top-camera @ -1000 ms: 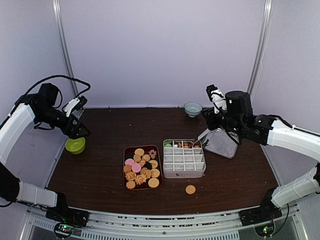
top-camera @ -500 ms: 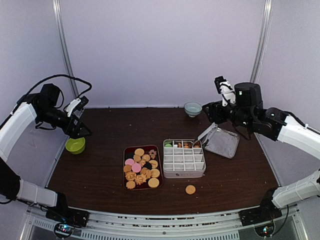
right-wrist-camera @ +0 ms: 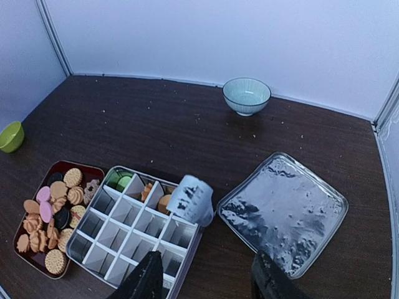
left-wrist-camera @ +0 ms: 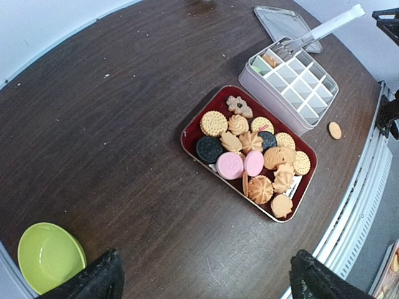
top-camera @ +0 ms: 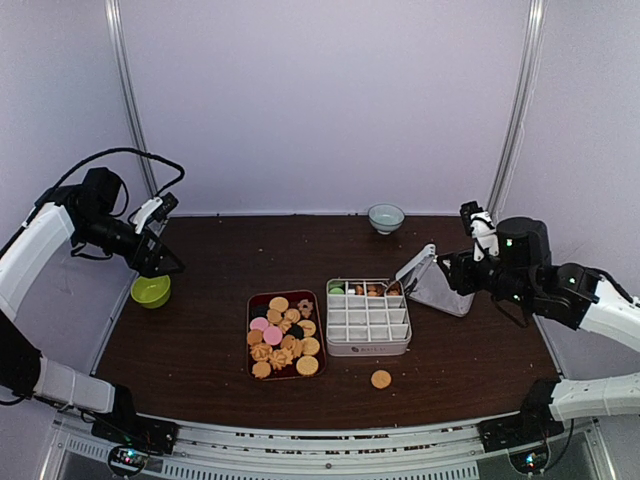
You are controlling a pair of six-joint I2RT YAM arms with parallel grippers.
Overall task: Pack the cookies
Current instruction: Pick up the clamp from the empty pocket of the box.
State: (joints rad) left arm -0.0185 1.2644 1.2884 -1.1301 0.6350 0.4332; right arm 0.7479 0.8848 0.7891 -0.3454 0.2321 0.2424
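Note:
The cookies (top-camera: 283,335) lie heaped in a red tray (left-wrist-camera: 190,143), mostly golden, with two pink and some dark ones (left-wrist-camera: 249,159). A few cookies (right-wrist-camera: 163,200) sit in the back row of a white divided box (top-camera: 368,345). One lies loose (top-camera: 381,379) on the table in front of the box. Metal tongs (top-camera: 413,268) lean on the box's far right corner. My right gripper (right-wrist-camera: 209,280) hangs open and empty just right of the tongs' handle (right-wrist-camera: 192,199). Over the table's left edge, my left gripper (left-wrist-camera: 206,286) is raised, wide open and empty.
A clear lid (right-wrist-camera: 283,212) lies right of the box. A pale blue bowl (top-camera: 386,217) stands at the back. A green bowl (top-camera: 150,291) sits at the left edge under my left arm. White walls close in the back and both sides.
My right gripper has moved to the right and lower. The tongs stay propped on the box. The left arm has barely moved.

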